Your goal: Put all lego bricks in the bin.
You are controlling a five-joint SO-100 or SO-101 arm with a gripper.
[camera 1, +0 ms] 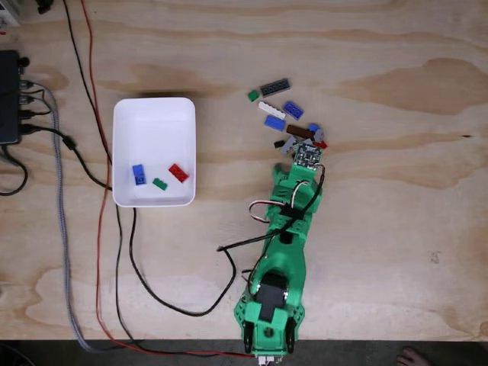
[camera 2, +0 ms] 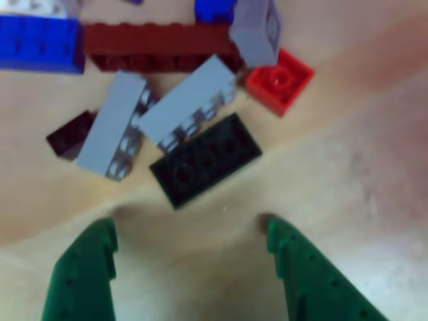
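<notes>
Hovering wide-spread just short of the black brick (camera 2: 205,159), gripper (camera 2: 190,237) empty.

A pale plywood table (camera 1: 396,229) with wavy grain lies under everything, and in the close other view its bare wood (camera 2: 374,154) spreads beneath the arm's tip. In the fixed view, far left of and above that tip, a black box (camera 1: 9,95) sits at the table's edge with plugs in its side. From there a grey braided cable (camera 1: 62,229), a thin red wire (camera 1: 97,229) and black cables (camera 1: 152,293) run down the table, well left of the tip.
</notes>
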